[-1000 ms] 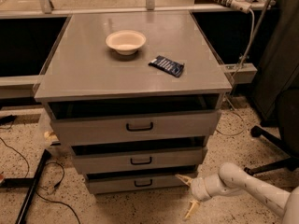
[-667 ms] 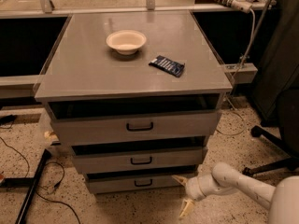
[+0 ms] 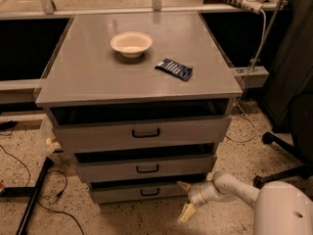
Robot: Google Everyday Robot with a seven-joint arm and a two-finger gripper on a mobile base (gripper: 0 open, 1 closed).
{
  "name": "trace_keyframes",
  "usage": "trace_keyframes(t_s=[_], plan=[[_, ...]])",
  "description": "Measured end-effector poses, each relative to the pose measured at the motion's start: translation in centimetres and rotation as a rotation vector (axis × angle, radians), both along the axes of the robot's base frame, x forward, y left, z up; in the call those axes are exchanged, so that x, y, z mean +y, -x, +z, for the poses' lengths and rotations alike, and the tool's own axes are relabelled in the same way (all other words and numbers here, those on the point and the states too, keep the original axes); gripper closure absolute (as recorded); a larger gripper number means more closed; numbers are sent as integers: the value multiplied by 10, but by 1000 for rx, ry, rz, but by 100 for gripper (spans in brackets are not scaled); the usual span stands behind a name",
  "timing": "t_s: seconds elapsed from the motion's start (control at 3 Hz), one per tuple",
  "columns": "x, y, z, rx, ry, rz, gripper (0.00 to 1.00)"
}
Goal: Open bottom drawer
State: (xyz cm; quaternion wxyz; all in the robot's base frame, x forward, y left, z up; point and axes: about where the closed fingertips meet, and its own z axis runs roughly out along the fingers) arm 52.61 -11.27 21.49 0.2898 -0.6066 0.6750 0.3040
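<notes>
The grey cabinet (image 3: 98,77) fills the middle of the view, its flat top tilted toward the camera and three drawer fronts stacked below it. A dark gap shows above each front; what lies inside cannot be made out.

The white arm (image 3: 234,187) comes in from the cabinet's lower right. Its thick rounded section is cut off by the bottom and right edges, so its base is out of sight. From there a slimmer link reaches left and slightly up, low over the floor, toward the cabinet's bottom right corner.

A black chair (image 3: 286,148) stands to the cabinet's right, two legs and castors of its base and part of its seat in view, the rest cut off.

The bottom drawer (image 3: 117,193) is the lowest front of the cabinet, just above the floor, with a small black handle (image 3: 149,192) near its middle. Its right end is partly behind the gripper.

The gripper (image 3: 185,199) sits at the cabinet's bottom right corner, right of that handle and apart from it. Its pale fingers (image 3: 188,212) are spread wide and hold nothing: one points up-left beside the drawer's right end, the other slants down toward the floor. Whether the upper finger touches the drawer front cannot be told.

On the cabinet's top, a cream bowl (image 3: 131,43) stands toward the back. A dark blue packet (image 3: 174,69) lies flat to the bowl's right and nearer the front.
</notes>
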Motion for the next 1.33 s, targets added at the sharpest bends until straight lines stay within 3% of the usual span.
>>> trace_keyframes(t_s=[0.67,1.33], plan=[[-9,-34,-5,-61,27,-78,0],[-20,-27,8,-158,67,-161,0]])
